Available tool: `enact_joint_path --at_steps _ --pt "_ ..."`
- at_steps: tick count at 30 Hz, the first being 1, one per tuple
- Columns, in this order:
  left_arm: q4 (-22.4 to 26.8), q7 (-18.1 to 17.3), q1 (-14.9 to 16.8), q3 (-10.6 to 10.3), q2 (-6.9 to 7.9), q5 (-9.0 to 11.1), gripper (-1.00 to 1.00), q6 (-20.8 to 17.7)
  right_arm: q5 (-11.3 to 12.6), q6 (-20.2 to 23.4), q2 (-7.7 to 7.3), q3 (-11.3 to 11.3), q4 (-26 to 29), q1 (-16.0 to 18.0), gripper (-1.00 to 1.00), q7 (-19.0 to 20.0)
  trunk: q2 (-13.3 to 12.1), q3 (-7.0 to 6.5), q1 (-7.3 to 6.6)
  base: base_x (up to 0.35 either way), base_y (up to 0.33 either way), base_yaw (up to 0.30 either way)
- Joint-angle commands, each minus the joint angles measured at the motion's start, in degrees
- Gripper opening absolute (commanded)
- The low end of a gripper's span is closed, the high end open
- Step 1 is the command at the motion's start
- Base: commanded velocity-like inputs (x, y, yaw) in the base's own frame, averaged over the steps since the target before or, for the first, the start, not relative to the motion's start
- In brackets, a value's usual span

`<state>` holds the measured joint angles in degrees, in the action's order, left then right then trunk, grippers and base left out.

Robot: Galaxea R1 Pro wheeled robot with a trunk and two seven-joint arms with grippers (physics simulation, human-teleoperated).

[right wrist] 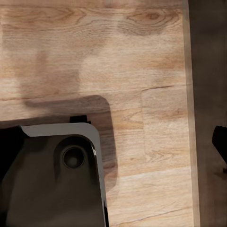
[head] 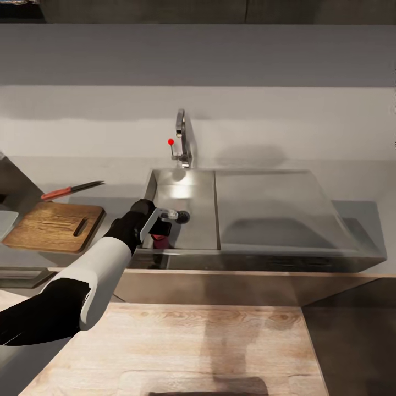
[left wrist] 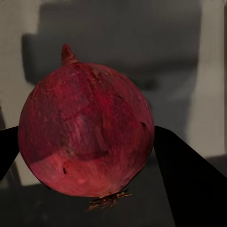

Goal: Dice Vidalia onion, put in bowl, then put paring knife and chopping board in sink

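Head view, nearest first: pale wood floor [head: 209, 341] runs up to the counter [head: 352, 187], and the left arm reaches from 8 o'clock over the front rim into the sink [head: 190, 190]. The left gripper [head: 163, 225] sits low at the basin's near left corner, and a sliver of dark red, the Vidalia onion [head: 160, 238], shows just under it. In the left wrist view that onion [left wrist: 87, 130] hangs between the two dark fingers [left wrist: 189, 184], one pressed to each side, stem tip up and root hairs down, so the fingers are closed on it. Whether it rests on the basin floor or is lifted clear cannot be told. The round drain [head: 182, 216] lies just beyond the gripper; the flat drainboard [head: 272, 201] spreads toward 3 o'clock. At 9 o'clock the chopping board [head: 55, 226] lies bare on the counter, with the paring knife [head: 70, 190] just behind it, off the wood. A pale corner, cut by the frame, sits left of the board. The tap [head: 182, 137] with its red knob stands at 12 o'clock against a grey wall. The right wrist view looks down on floorboards [right wrist: 142, 61] and a grey part of the robot; its fingers' state cannot be told.
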<state>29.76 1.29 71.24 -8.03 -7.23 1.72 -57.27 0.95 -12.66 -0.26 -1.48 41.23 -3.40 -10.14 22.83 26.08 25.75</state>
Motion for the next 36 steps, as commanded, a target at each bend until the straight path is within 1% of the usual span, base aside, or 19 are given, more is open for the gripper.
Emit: enact_joint_path --at_steps 1,9,11,14,16,18,19,20,21,23,24,25,26,27,28,29,30,34,36 --pt "0.0 0.0 0.0 -0.2 0.02 0.1 -1.00 -0.2 0.1 -0.1 -0.01 0.0 0.1 0.0 1.00 -0.1 0.1 -0.01 0.04 0.000 0.000 0.000" --pt "0.9 0.0 0.0 -0.2 -0.20 0.2 -1.00 -0.3 0.1 -0.1 0.00 0.0 0.1 0.0 1.00 -0.1 0.1 -0.73 0.04 0.000 0.000 0.000" --pt "1.9 0.0 0.0 -0.2 -0.34 0.2 -1.00 -0.3 0.1 -0.1 0.00 0.1 0.1 0.0 1.00 -0.1 0.1 -0.91 0.04 0.000 0.000 0.000" --pt "5.8 0.0 0.0 -0.2 -0.43 0.3 -1.00 -0.4 0.1 -0.1 -0.01 0.1 0.1 0.0 1.00 -0.1 0.1 -1.18 0.04 0.000 0.000 0.000" --pt "9.3 0.0 -0.6 -0.2 -0.42 0.4 -1.00 -0.5 0.1 -0.1 -0.01 0.0 0.1 0.0 1.00 -0.1 0.1 -1.36 0.04 0.000 0.000 0.000" --pt "13.9 0.0 -2.2 -0.2 -0.42 0.4 -1.00 -0.6 0.1 -0.1 -0.01 0.0 0.1 0.0 1.00 -0.1 0.1 -1.54 0.04 0.000 0.000 0.000" --pt "15.3 0.0 -2.7 -0.2 -0.42 0.4 -1.00 -0.6 0.1 -0.1 -0.01 0.0 0.1 0.0 1.00 -0.1 0.1 -1.63 0.04 0.000 0.000 0.000" --pt "20.0 0.0 -4.4 -0.2 -0.42 0.4 -1.00 -0.6 0.1 -0.1 -0.01 0.0 0.1 0.0 1.00 -0.1 0.1 -1.72 0.04 0.000 0.000 0.000" --pt "23.2 0.0 -5.8 -0.2 -0.42 0.4 -1.00 -0.6 0.1 -0.1 -0.01 0.0 0.1 0.0 1.00 -0.1 0.1 -1.81 0.04 0.000 0.000 0.000" --pt "28.0 0.0 -8.1 -0.2 -0.40 0.4 -1.00 -0.6 0.1 -0.1 -0.01 0.0 0.1 0.0 1.00 -0.1 0.1 -1.99 0.04 0.000 0.000 0.000" --pt "29.5 0.0 -8.8 -0.2 -0.39 0.4 -1.00 -0.6 0.1 -0.1 -0.01 0.0 0.1 0.0 1.00 -0.1 0.1 -2.08 0.04 0.000 0.000 0.000" --pt "32.5 0.0 -10.4 -0.2 -0.37 0.4 -1.00 -0.7 0.1 -0.2 -0.01 0.0 0.1 0.0 1.00 -0.1 0.1 -2.17 0.04 0.000 0.000 0.000" --pt "38.1 -0.1 -13.5 -0.3 -0.30 0.5 -1.00 -0.7 0.1 -0.2 -0.01 0.0 0.1 0.0 1.00 -0.1 0.1 -2.26 0.04 0.000 0.000 0.000" --pt "40.6 -0.2 -15.0 -0.4 -0.28 0.4 -1.00 -0.7 0.1 -0.2 -0.01 0.0 0.1 0.0 1.00 -0.1 0.1 -2.35 0.04 0.000 0.000 0.000" --pt "44.4 -0.2 -17.0 -0.4 -0.23 0.4 -1.00 -0.7 0.1 -0.2 -0.01 0.1 0.1 0.0 1.00 -0.1 0.1 -2.44 0.04 0.000 0.000 0.000" --pt "45.6 -0.2 -17.7 -0.4 -0.22 0.4 -1.00 -0.7 0.1 -0.2 -0.01 0.0 0.1 0.0 1.00 -0.1 0.1 -2.53 0.04 0.000 0.000 0.000" --pt "49.2 -0.3 -19.4 -0.5 -0.19 0.5 -1.00 -0.7 0.1 -0.1 -0.01 0.0 0.1 0.0 1.00 -0.1 0.1 -2.62 0.04 0.000 0.000 0.000" --pt "54.7 -0.4 -22.2 -0.5 -0.11 0.4 -1.00 -0.7 0.1 -0.1 -0.01 0.0 0.1 0.0 1.00 -0.1 0.1 -2.98 0.04 0.000 0.000 0.000" --pt "55.8 -0.4 -22.7 -0.5 -0.09 0.4 -1.00 -0.7 0.1 -0.2 -0.01 0.0 0.1 0.0 1.00 -0.1 0.1 -3.16 0.04 0.000 0.022 0.000"
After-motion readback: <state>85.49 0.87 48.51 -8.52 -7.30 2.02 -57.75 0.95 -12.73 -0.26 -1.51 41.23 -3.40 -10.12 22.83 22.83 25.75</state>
